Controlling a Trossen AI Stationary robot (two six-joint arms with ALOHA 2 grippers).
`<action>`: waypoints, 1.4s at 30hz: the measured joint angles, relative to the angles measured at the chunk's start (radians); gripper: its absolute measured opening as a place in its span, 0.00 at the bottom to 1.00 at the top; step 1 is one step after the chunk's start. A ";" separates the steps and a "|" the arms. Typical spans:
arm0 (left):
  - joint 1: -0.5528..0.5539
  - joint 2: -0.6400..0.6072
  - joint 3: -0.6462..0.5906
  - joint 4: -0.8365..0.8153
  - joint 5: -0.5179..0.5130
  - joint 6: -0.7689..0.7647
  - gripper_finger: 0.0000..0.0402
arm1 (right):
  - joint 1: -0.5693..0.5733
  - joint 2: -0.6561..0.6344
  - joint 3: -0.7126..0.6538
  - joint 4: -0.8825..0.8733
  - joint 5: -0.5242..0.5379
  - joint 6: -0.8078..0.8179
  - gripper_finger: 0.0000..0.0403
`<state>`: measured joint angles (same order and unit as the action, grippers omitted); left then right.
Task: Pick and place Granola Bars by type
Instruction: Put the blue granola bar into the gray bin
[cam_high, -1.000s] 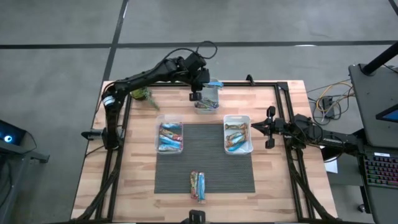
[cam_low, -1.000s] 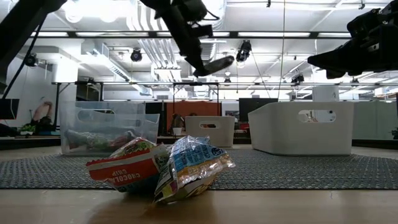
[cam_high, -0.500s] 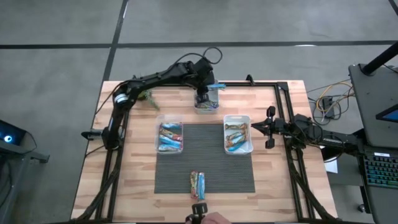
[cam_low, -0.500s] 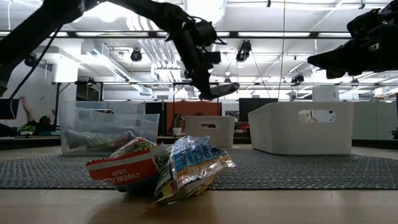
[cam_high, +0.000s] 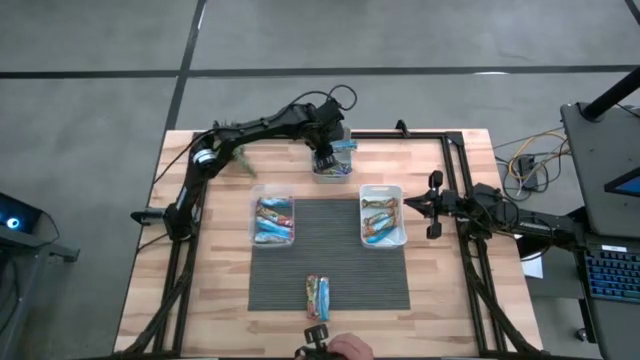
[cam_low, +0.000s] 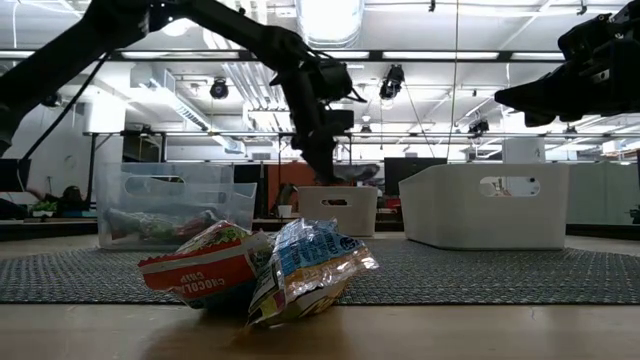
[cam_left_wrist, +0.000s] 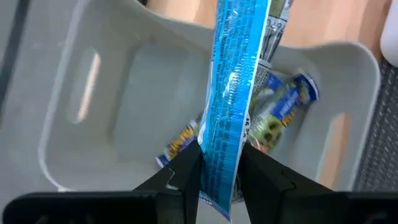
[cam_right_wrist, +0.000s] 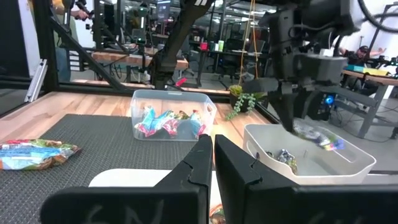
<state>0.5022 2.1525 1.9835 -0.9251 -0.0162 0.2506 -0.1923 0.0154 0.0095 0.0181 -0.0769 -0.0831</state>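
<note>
My left gripper (cam_high: 324, 158) reaches over the white bin (cam_high: 333, 172) at the table's far edge, shut on a blue granola bar (cam_left_wrist: 231, 93). In the low view that bar (cam_low: 356, 172) hangs just above the bin's rim (cam_low: 337, 190). Other bars (cam_left_wrist: 283, 106) lie on the bin's floor. Two bars (cam_high: 318, 297) rest flat on the dark mat near the table's near edge. My right gripper (cam_high: 434, 205) waits shut, beside the table's right edge. My left gripper pinches the blue bar near one end (cam_left_wrist: 219, 163) between its two fingers (cam_left_wrist: 186, 174), coming from above and pointing down. The rest of the bar sticks out sideways past the fingers, lifted clear, over the open bin.
A clear bin (cam_high: 273, 220) left of the mat and a white bin (cam_high: 383, 190) right of it both hold bars. A small green plant (cam_high: 232, 155) lies at the far left. A person's hand (cam_high: 345, 350) shows at the near edge.
My left gripper has come down toward the far bin, carrying the blue bar from well above the bin to just over its rim. A person's hand has appeared at the table's near edge.
</note>
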 joint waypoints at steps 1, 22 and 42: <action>0.000 0.005 0.000 -0.011 0.003 -0.003 0.21 | 0.000 0.000 0.000 0.000 0.000 -0.003 0.02; 0.020 0.031 -0.001 -0.061 0.050 -0.017 0.21 | 0.000 0.000 0.000 0.000 0.000 -0.003 0.02; 0.033 0.031 -0.001 -0.059 0.041 0.015 0.21 | 0.000 0.000 0.000 0.000 0.000 0.000 0.02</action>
<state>0.5354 2.1836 1.9823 -0.9836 0.0250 0.2655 -0.1923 0.0154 0.0096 0.0181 -0.0771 -0.0833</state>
